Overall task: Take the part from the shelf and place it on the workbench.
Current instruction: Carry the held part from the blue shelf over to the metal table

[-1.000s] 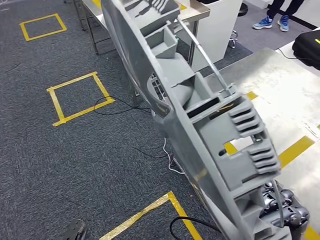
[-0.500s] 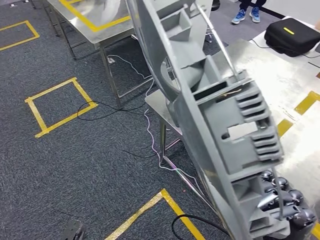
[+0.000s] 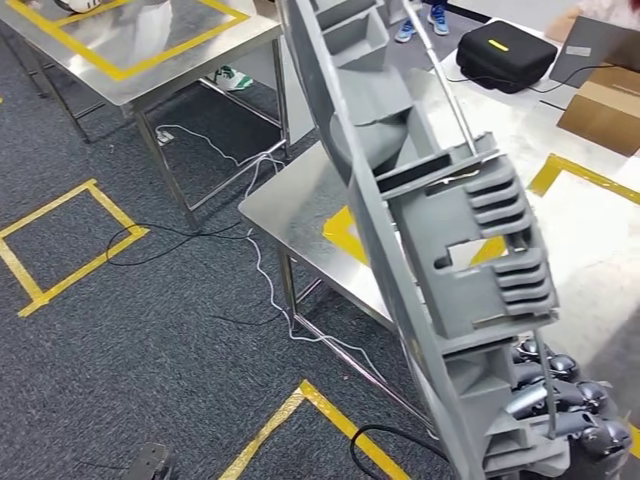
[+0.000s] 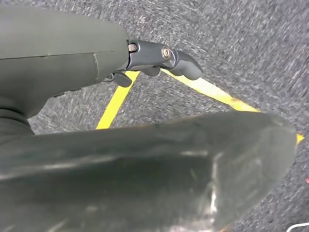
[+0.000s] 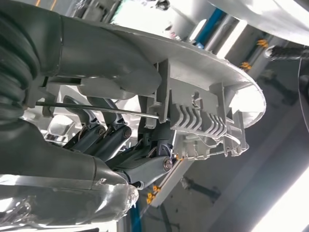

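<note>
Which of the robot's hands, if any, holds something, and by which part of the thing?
The right hand grips the long grey part at its lower ribbed end. The left hand holds nothing.

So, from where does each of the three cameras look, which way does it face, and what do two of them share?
Head view: high on the body, looking forward and down at the grey part, the workbench and the right hand.
Left wrist view: behind the left hand, facing the carpet and yellow tape.
Right wrist view: behind the right hand, facing the part's ribbed side.
Head and right wrist views share part and right hand.
</note>
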